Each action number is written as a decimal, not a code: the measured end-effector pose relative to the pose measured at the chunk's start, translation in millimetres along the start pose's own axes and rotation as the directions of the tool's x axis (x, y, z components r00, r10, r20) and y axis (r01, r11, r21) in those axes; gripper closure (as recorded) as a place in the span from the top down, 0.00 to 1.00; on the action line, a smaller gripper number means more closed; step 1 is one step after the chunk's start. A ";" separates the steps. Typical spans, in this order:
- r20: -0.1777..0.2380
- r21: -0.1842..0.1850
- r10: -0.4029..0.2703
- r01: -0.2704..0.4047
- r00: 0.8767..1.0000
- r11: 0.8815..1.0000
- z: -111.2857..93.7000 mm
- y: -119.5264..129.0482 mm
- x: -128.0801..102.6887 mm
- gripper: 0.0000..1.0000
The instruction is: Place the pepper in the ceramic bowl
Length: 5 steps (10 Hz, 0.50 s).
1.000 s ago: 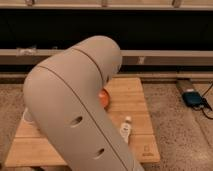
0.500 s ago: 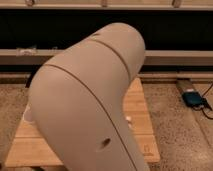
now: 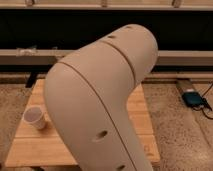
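My arm's large beige elbow casing [image 3: 100, 100] fills the middle of the camera view and covers most of the wooden table [image 3: 30, 145]. The gripper is not in view. The pepper is hidden or out of view. The orange ceramic bowl is hidden behind the arm.
A white paper cup [image 3: 35, 118] stands on the table's left part. A blue device with a cable [image 3: 192, 98] lies on the speckled floor at the right. A dark wall with a long ledge [image 3: 30, 56] runs behind the table.
The arm has swung right and up across the view. It now hides the orange bowl and the white bottle that showed one second ago; the paper cup has come into sight.
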 end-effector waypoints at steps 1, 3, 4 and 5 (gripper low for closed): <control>-0.002 0.006 0.005 -0.005 1.000 1.000 2.1 -6.0 -16.2 0.21; -0.015 0.033 0.031 -0.031 0.999 0.999 11.3 -24.9 -56.0 0.43; -0.023 0.050 0.040 -0.039 0.999 0.998 17.4 -29.7 -68.1 0.53; -0.028 0.062 0.044 -0.042 0.999 0.997 22.1 -31.0 -76.6 0.63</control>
